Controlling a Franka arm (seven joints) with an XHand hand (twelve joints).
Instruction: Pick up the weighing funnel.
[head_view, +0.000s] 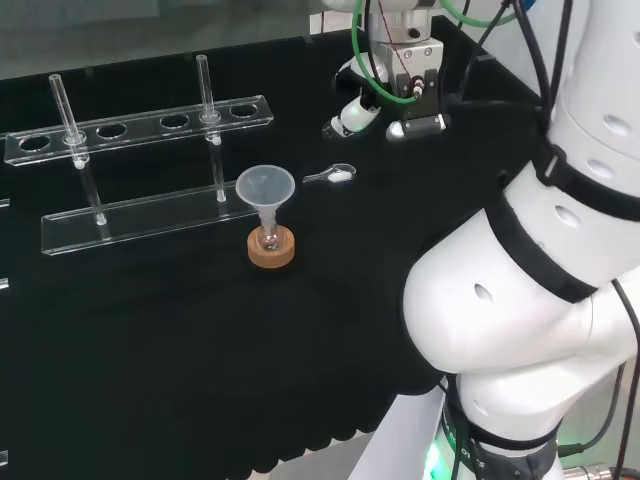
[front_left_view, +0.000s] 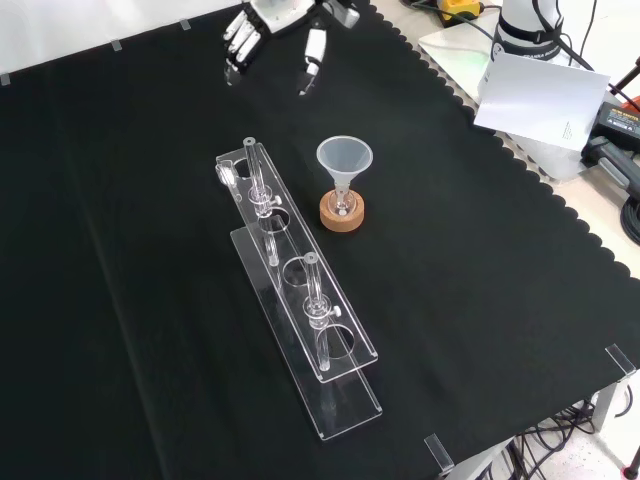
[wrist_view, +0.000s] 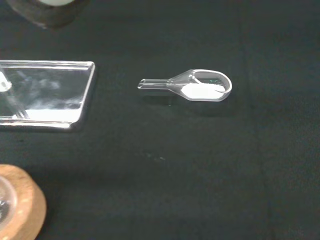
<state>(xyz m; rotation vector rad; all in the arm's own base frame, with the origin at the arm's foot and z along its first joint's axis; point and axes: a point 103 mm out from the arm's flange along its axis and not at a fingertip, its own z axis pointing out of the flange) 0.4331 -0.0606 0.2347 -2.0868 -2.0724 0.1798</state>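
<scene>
The weighing funnel (wrist_view: 200, 88), holding white powder, lies on the black surface (head_view: 200, 350) near the funnel (head_view: 265, 190). The robot hand (head_view: 398, 85) hovers apart from it, fingers relaxed, grasping nothing.

This is a laboratory. On the black-covered counter (head_view: 150, 350) stand a clear rack (head_view: 140, 127) with glass tubes (head_view: 62, 105) and a funnel (head_view: 265, 187) in a small flask (head_view: 268, 240) on a cork ring (head_view: 272, 257). A weighing funnel (wrist_view: 200, 87) with white powder (wrist_view: 196, 92) lies nearby. A white robot arm (head_view: 520, 300) stands at the counter.
</scene>
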